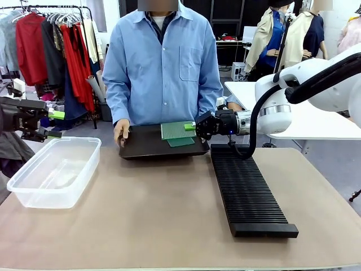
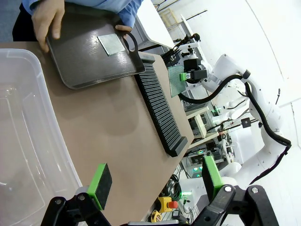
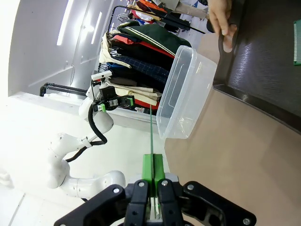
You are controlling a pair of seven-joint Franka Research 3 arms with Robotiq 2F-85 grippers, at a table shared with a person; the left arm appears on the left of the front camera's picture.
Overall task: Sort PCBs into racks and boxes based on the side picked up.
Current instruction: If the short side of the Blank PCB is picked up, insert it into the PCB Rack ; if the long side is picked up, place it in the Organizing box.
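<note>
My right gripper (image 1: 196,126) is shut on the edge of a light green PCB (image 1: 176,130), holding it just above the black tray (image 1: 144,148). In the right wrist view that PCB (image 3: 151,132) shows edge-on as a thin green line rising from the shut right gripper (image 3: 153,162). A second, darker PCB (image 1: 181,141) lies flat on the tray. The long black slotted rack (image 1: 248,189) lies on the right of the table. At the left stands the clear box (image 1: 53,169), with nothing in it. My left gripper (image 1: 55,125) hangs open above the box's far left corner, its pads (image 2: 99,183) wide apart.
A person in a blue shirt stands at the far side, holding the tray's left end with one hand (image 1: 121,135). Bare brown tabletop lies between the box and the rack. Behind the right arm stands a white table (image 1: 316,121).
</note>
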